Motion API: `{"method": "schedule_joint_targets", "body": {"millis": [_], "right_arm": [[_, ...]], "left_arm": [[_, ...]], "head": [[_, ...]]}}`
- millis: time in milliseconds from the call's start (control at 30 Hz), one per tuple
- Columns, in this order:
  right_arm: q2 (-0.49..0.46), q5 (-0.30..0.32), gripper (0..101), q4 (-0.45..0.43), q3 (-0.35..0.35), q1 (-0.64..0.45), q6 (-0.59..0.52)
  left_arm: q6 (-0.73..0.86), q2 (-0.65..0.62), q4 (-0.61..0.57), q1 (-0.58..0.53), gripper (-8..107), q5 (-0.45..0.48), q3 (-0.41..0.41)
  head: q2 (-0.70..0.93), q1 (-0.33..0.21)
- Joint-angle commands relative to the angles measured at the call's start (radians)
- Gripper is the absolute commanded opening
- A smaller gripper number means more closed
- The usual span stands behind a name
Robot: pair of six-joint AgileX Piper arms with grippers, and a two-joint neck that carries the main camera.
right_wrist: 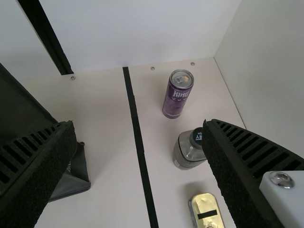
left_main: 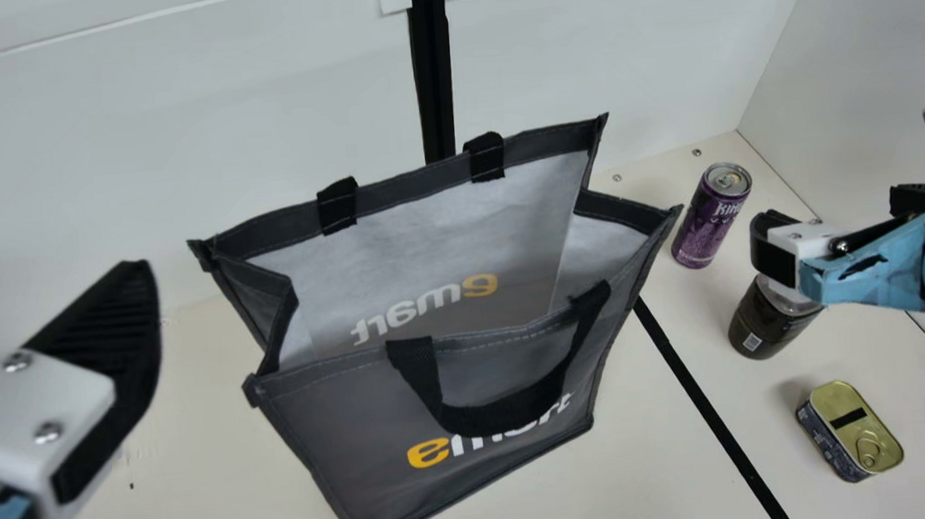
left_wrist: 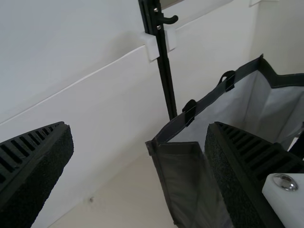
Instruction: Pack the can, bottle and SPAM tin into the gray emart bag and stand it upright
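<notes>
While the cream table [left_main: 202,489] spreads across the lower part of the main view, a black post [left_main: 433,74] rises at upper centre. The gray emart bag [left_main: 336,431] stands upright mid-frame, mouth wide open, a black handle drooping over its front. The left gripper [left_main: 102,350], at the left edge, has its claw spread wide, as the left wrist view shows. The right gripper [left_main: 841,222], toward the right edge, also has its fingers well apart. The can [left_main: 706,222], purple and upright, is right of the bag, in the upper right. Just below it, the bottle [left_main: 767,324] stands upright, its top partly hidden by the right gripper. In the lower right, the SPAM tin [left_main: 855,427] lies flat, pull-ring lid up. All three are outside the bag, on the table.
</notes>
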Motion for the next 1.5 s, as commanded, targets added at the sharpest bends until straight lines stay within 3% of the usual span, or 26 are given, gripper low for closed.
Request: {"method": "schedule_joint_targets", "body": {"millis": [0, 267, 700, 1467], "right_arm": [[0.000, 0.000, 95, 0.000, 0.000, 0.000, 0.000], [0.000, 0.000, 95, 0.000, 0.000, 0.000, 0.000], [0.000, 0.000, 95, 0.000, 0.000, 0.000, 0.000], [0.000, 0.000, 95, 0.000, 0.000, 0.000, 0.000]], "left_arm": [[-0.006, 0.009, 0.005, -0.020, 90, 0.000, -0.009], [-0.001, 0.052, -0.025, -0.061, 90, 0.000, -0.032], [0.092, 0.146, -0.143, -0.040, 90, 0.000, -0.080], [0.178, 0.421, -0.185, 0.007, 90, 0.000, -0.306]], "head": [[-0.001, -0.024], [-0.001, -0.024], [-0.001, -0.024], [-0.001, -0.024]]}}
